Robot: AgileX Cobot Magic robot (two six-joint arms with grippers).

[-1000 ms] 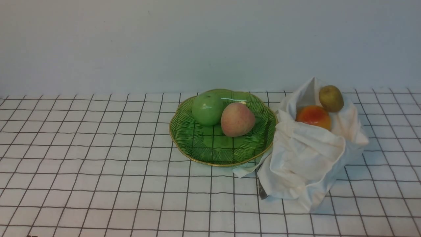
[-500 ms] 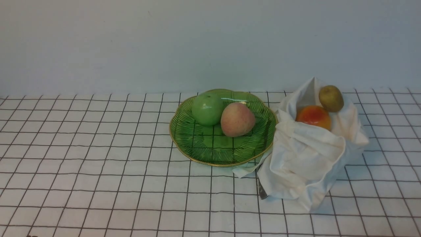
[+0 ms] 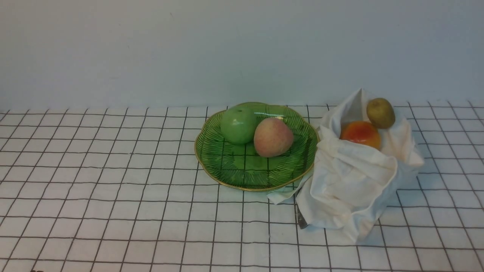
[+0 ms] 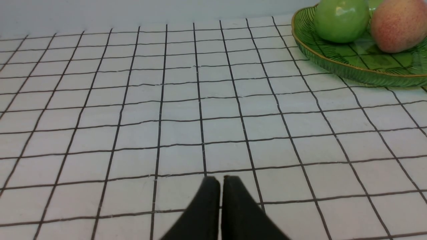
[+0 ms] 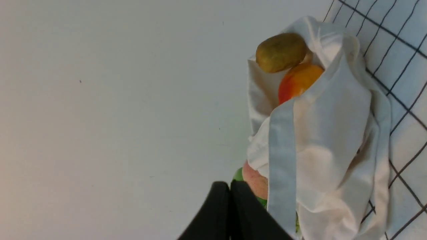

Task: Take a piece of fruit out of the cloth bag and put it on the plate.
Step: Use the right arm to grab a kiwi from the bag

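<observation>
A white tablecloth [image 3: 113, 170] ruled with dark grid lines covers the whole surface under the plate [image 3: 242, 172], and a plain pale wall rises behind the plate.

The cloth bag [image 3: 351, 181], off-white and heavily folded, sits slumped on the plate's right side. Its rumpled fabric presses against the plate's right rim, and one flap trails out along the plate's front right edge. The bag's mouth gapes upward.

The plate is a glossy green dish with dark ridges and a gold wavy rim. On its far half rests a green fruit [image 3: 238, 125], and touching that on the right is a pink-yellow peach [image 3: 273, 136], nearer the plate's middle.

An orange-red fruit [image 3: 361, 133] shows in the bag's mouth, right of the plate. The piece of fruit [image 3: 380, 112], small, olive-brown and oval, perches at the far right of that opening, just beside the orange-red one and farther from the plate. It is not on the plate.

The left gripper [image 4: 221, 180] hangs low over the bare cloth, well apart from the plate. Its two dark fingers stand together with only a thin slit between them, holding nothing. The right gripper [image 5: 230, 187] has its fingers pressed together too, and is empty. The bag stands between it and the plate.

A small dark strip [image 3: 301, 221] pokes out under the bag's near edge, in front of the plate's right rim. I cannot tell what it is.
</observation>
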